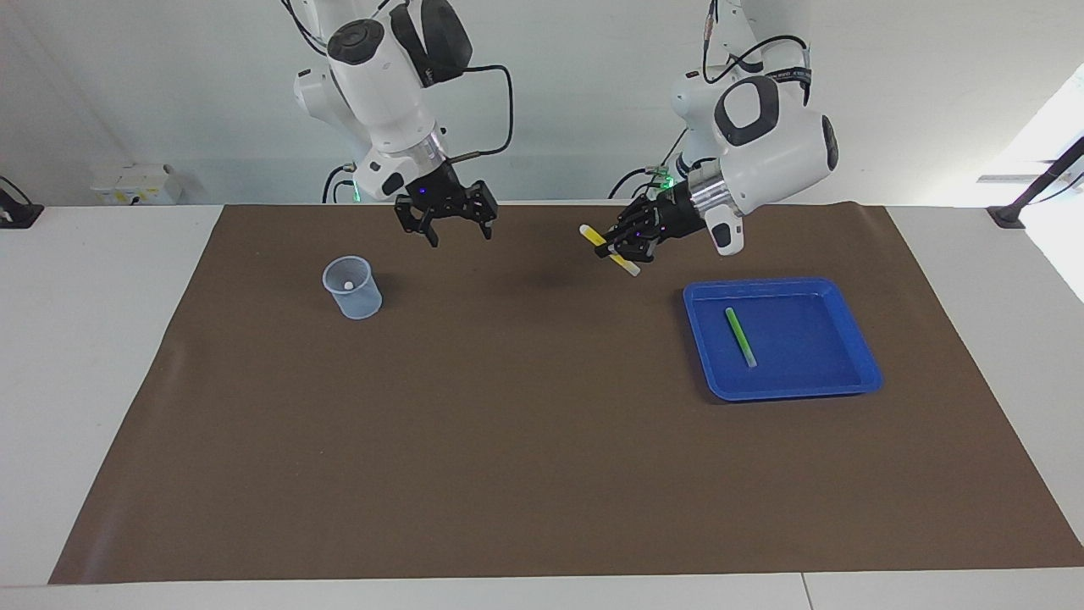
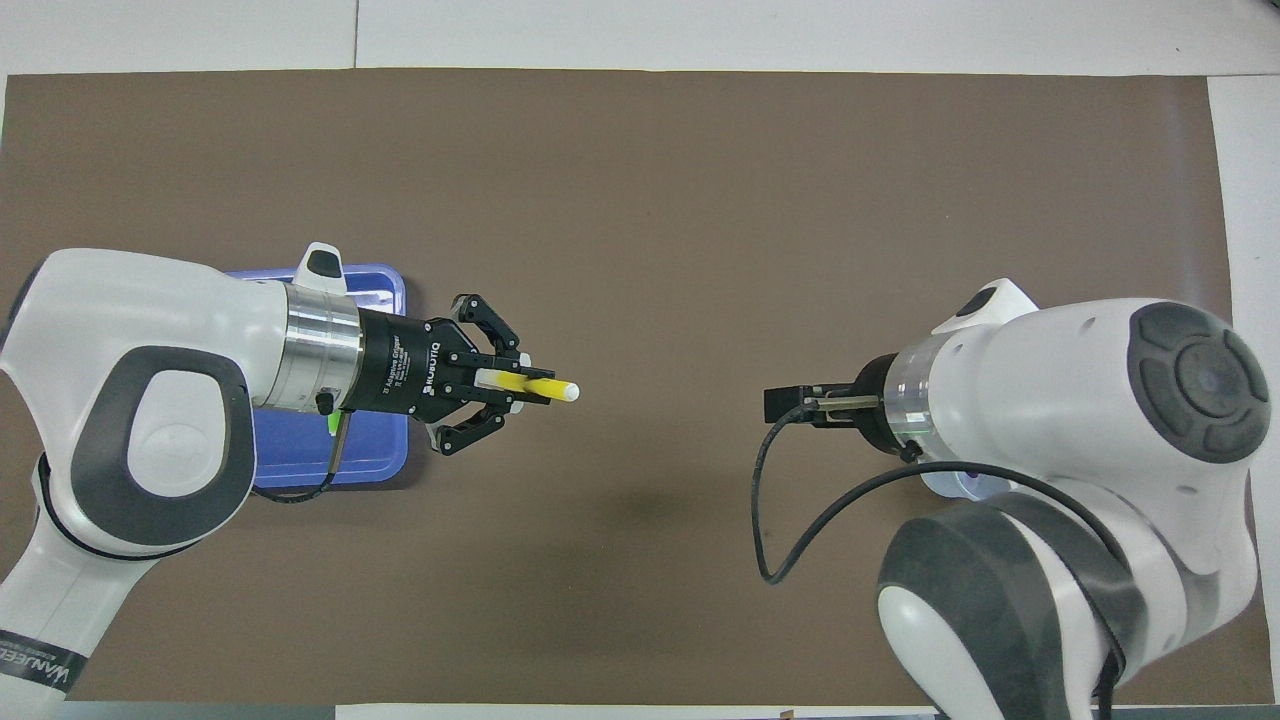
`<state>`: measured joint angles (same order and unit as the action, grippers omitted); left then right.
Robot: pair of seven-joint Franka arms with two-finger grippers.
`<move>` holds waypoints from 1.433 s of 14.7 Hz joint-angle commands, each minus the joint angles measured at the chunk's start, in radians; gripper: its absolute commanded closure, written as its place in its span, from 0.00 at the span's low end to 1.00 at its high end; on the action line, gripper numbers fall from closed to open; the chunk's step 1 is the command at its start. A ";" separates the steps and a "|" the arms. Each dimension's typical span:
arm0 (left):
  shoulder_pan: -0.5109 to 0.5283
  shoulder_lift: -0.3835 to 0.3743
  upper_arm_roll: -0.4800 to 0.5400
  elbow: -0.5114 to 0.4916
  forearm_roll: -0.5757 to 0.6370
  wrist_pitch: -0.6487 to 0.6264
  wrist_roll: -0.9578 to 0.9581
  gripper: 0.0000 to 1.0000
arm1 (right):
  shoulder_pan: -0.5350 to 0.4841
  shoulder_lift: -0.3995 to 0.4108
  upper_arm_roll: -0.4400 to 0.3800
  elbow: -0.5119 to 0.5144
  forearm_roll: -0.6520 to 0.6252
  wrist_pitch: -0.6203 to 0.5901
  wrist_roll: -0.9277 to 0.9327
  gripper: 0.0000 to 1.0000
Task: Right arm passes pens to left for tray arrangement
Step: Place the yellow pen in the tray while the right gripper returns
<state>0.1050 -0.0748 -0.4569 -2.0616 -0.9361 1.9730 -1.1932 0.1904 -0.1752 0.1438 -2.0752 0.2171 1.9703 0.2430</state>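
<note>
1. Left arm's black two-finger claw (image 1: 625,246) hangs in the air over bare brown mat, beside the corner of the shallow bright blue plastic tray (image 1: 855,339) that lies nearest the robots. Fingers (image 2: 500,385) are closed on the slim yellow marker pen (image 1: 595,236).
2. Yellow marker pen is held across the claw, tilted, both ends poking out; in the overhead view its pale tip points toward the right arm's end of the worktop.
3. Right arm's black claw with the small blue light (image 1: 457,227) hangs in the air over the mat, close to the clear plastic cup (image 1: 351,287). Fingers are spread apart with nothing between them. It is well apart from the left claw, with open mat between the two.
4. Slim bright green marker pen (image 1: 740,335) lies flat inside the blue tray, roughly mid-tray, slanted. From overhead the left arm's wrist covers most of the tray, and only a sliver of green shows.
5. Blue tray sits on the mat toward the left arm's end of the worktop.
6. Clear cup stands upright toward the right arm's end. A small white speck shows inside it; I cannot tell what it is.
7. Large brown mat (image 1: 508,440) covers most of the white worktop (image 1: 76,381).
8. A black cable (image 2: 800,520) loops from the right arm's wrist.
</note>
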 commanded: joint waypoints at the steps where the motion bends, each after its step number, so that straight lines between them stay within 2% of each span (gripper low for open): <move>1: 0.028 -0.029 0.000 -0.028 0.081 0.000 0.122 1.00 | -0.148 0.002 0.013 -0.016 -0.042 -0.045 -0.267 0.00; 3: 0.060 -0.023 0.000 -0.028 0.178 -0.019 0.223 1.00 | -0.212 0.042 0.011 -0.016 -0.086 -0.062 -0.378 0.00; 5: 0.128 -0.005 0.000 -0.029 0.275 -0.060 0.376 1.00 | -0.230 0.078 0.013 -0.020 -0.180 -0.056 -0.454 0.00; 8: 0.234 0.045 0.000 -0.029 0.434 -0.065 0.579 1.00 | -0.259 0.091 0.013 -0.087 -0.196 0.007 -0.498 0.00; 10: 0.277 0.120 0.000 -0.029 0.610 -0.050 0.725 1.00 | -0.293 0.092 0.013 -0.124 -0.196 0.022 -0.562 0.10; 12: 0.317 0.177 0.000 -0.031 0.696 -0.014 0.879 1.00 | -0.299 0.094 0.013 -0.155 -0.196 0.039 -0.570 0.23; 13: 0.320 0.205 0.000 -0.031 0.762 0.006 0.936 1.00 | -0.299 0.092 0.014 -0.172 -0.196 0.050 -0.573 0.26; 15: 0.320 0.259 0.000 -0.031 0.864 0.053 0.986 1.00 | -0.296 0.083 0.014 -0.195 -0.196 0.062 -0.574 0.38; 16: 0.321 0.283 0.000 -0.031 0.907 0.070 1.018 1.00 | -0.295 0.083 0.013 -0.197 -0.196 0.064 -0.574 0.39; 21: 0.334 0.329 0.000 -0.026 0.985 0.089 1.061 1.00 | -0.299 0.082 0.013 -0.200 -0.196 0.062 -0.577 0.50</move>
<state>0.4271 0.2445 -0.4503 -2.0940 0.0139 2.0487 -0.1512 -0.0934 -0.0704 0.1487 -2.2495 0.0365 2.0171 -0.3126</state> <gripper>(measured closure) 0.815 0.441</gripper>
